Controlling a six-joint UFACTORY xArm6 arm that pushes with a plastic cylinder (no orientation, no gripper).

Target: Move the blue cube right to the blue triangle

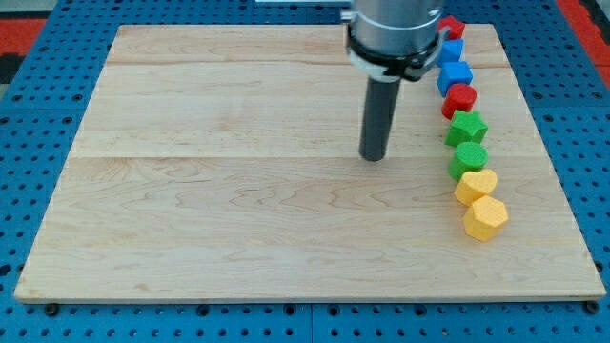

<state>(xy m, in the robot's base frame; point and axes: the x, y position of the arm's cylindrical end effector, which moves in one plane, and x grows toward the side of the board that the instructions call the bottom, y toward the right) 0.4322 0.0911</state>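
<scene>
The blue cube (455, 75) sits in a column of blocks near the surface's (238, 210) right edge, toward the view's top. Touching it on the upper side is a second blue block (451, 51), shape unclear, partly hidden by the arm; above that is a red block (450, 28). Just below the blue cube comes another red block (459, 99), then a green star (466, 127), a green block (469, 159), a yellow block (476, 185) and a yellow hexagon (485, 217). My tip (373, 157) rests on the surface to the view's left of the blue cube and lower, well apart from it. There are no jaws; the arm ends in a plain rod.
</scene>
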